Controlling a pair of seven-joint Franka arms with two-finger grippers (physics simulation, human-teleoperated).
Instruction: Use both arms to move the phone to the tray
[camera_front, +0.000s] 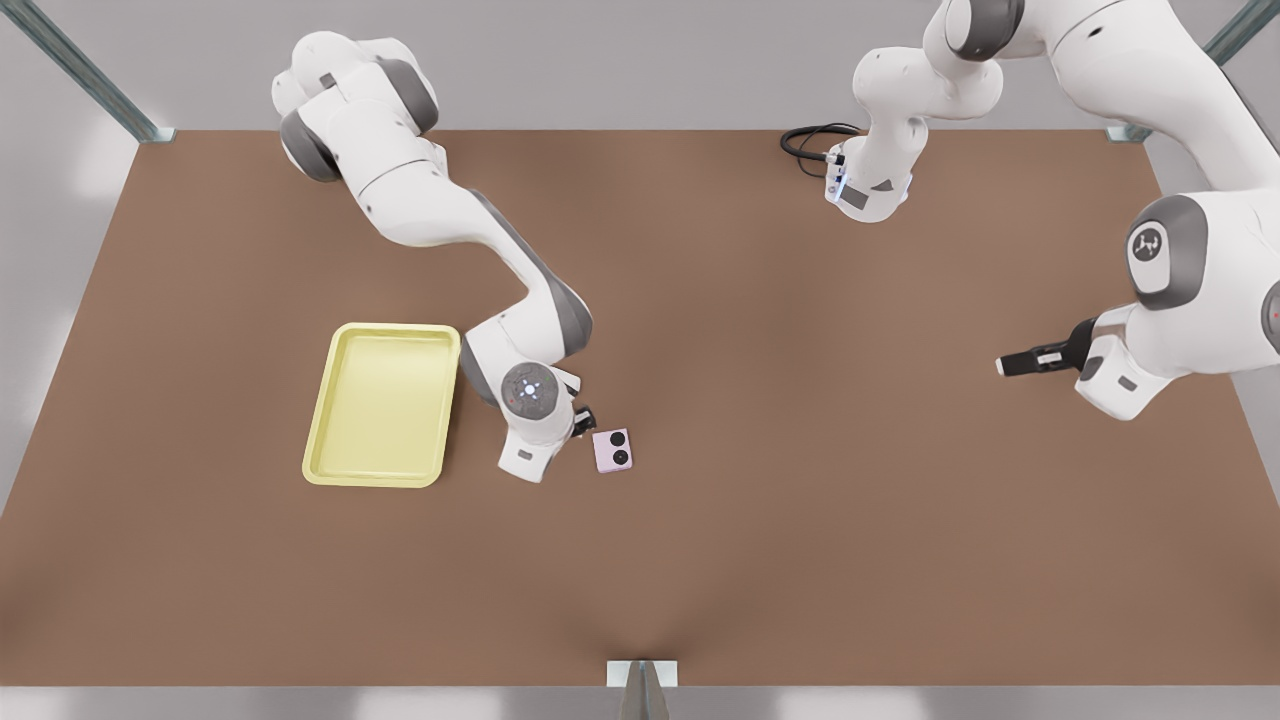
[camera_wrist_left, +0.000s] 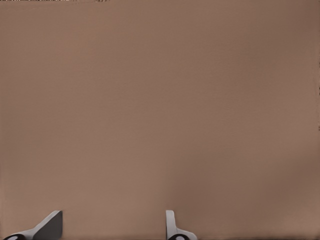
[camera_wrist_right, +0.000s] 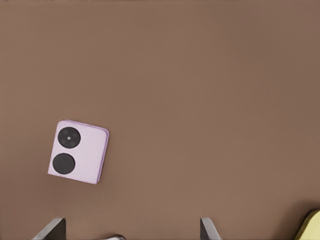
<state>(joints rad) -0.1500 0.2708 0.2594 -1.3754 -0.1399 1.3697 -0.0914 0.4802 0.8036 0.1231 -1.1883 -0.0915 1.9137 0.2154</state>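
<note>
The phone (camera_front: 612, 450) lies flat on the brown table (camera_front: 800, 500), near the tray (camera_front: 383, 404) (nothing in it). The right gripper (camera_front: 583, 420) hovers beside it, open, holding nothing. The left gripper (camera_front: 1012, 366) waits far off, open too.

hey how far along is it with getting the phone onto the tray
Nothing delivered yet: the phone lies on the table, outside the tray. The right gripper is open beside the phone without gripping it. The left gripper waits open over bare table. Grasping and transfer remain.
</note>
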